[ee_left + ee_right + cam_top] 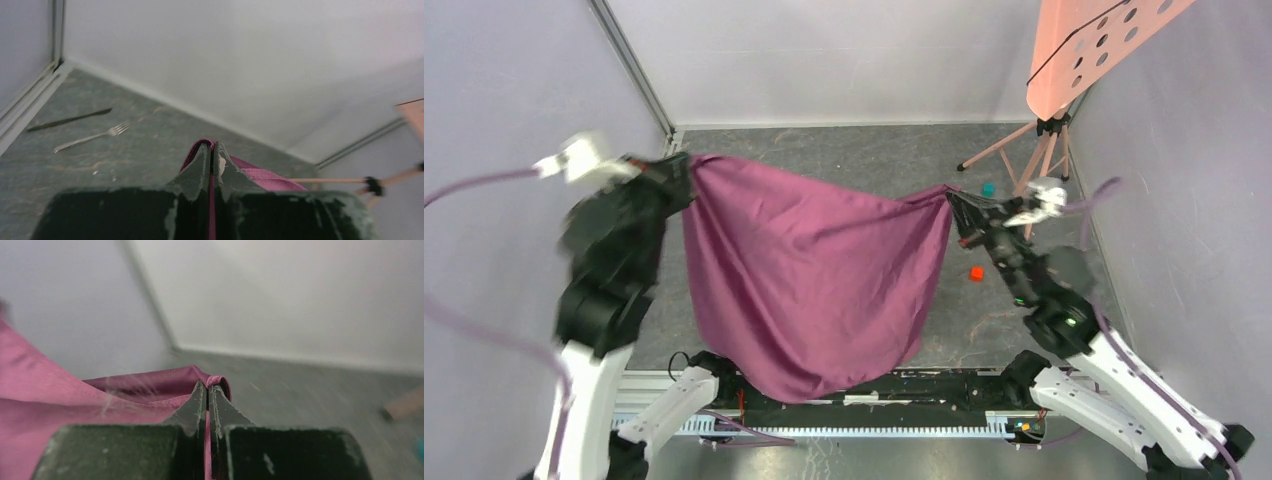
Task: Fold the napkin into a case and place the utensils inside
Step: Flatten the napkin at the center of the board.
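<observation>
The plum-purple napkin (809, 270) hangs in the air, stretched between both grippers, its lower edge sagging down to the arm bases. My left gripper (686, 165) is shut on its upper left corner (201, 148). My right gripper (954, 196) is shut on its upper right corner (216, 381). In the left wrist view the silver fork (92, 136) and the dark knife (70, 119) lie side by side on the grey table near the left wall. Both are hidden in the top view. No folded case shows.
A small red cube (975, 272) and a teal cube (989, 188) lie on the table at the right. A wooden tripod (1024, 150) with a pink perforated board (1094, 45) stands at the back right. Walls close in on the left, back and right.
</observation>
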`<action>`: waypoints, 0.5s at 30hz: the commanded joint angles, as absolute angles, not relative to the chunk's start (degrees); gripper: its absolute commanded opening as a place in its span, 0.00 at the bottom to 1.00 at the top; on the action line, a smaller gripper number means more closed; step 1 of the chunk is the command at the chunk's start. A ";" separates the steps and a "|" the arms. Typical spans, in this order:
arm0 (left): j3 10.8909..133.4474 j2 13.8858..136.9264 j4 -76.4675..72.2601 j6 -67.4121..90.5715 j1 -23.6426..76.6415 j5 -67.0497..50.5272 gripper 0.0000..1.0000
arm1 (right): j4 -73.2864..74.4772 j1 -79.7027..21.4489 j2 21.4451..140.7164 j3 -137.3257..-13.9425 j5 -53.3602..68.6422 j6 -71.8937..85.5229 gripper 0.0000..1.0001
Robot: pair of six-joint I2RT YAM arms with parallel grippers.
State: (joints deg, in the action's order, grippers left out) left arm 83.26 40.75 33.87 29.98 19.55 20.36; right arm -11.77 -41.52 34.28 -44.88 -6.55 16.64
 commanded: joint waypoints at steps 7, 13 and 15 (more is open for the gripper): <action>77.88 77.29 15.55 26.35 13.73 25.21 0.02 | -12.85 -29.57 60.54 -38.55 -35.87 17.63 0.00; 85.91 95.26 10.91 28.19 9.29 12.94 0.02 | -19.82 -21.36 78.44 -45.43 -22.32 14.11 0.00; 89.84 100.83 12.89 28.76 8.50 10.10 0.02 | -20.50 -19.17 83.48 -48.31 -16.15 13.57 0.00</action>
